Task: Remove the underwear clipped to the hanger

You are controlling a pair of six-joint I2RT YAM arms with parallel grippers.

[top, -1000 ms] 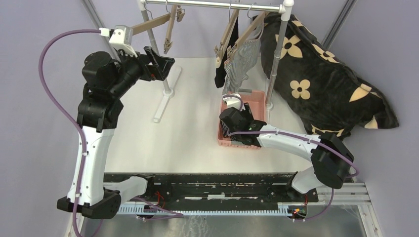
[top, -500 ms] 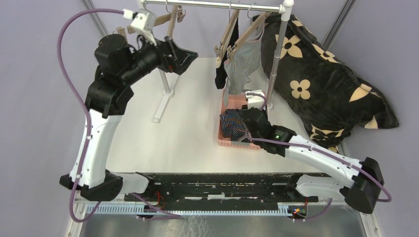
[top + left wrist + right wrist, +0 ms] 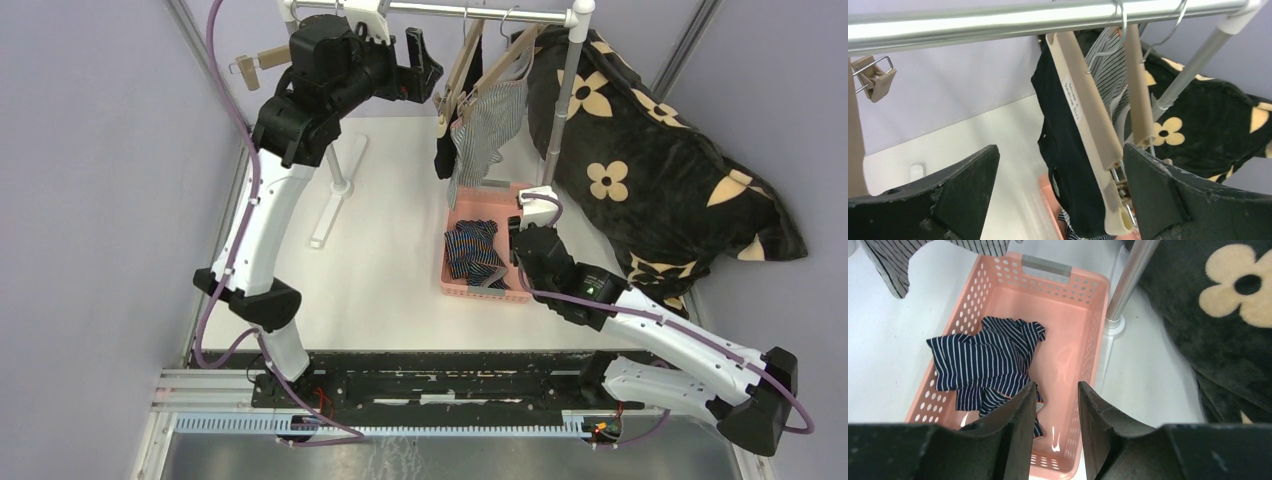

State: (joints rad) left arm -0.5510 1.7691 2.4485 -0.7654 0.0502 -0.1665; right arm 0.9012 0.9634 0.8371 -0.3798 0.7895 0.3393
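1. Fingers of the left claw are spread wide, holding nothing, raised up by the rail of the rack.
2. In the left wrist view, a wooden hanger hangs between those fingers with the black pair clipped to it. Whether the claw touches either cannot be told.
3. Just behind it on the rail, a second hanger carries the grey-and-white striped pair.
4. The right claw hangs over the right side of the pink basket. Its fingers are close together with a narrow gap, pinching nothing.
5. The navy striped pair lies crumpled inside the basket, off any hanger, toward the left wall as the right wrist camera sees it.
6. The basket sits on the white surface, just beside the rack's upright pole.
7. Beyond the pole, the black flower-print cushion lies at the right edge of the surface.
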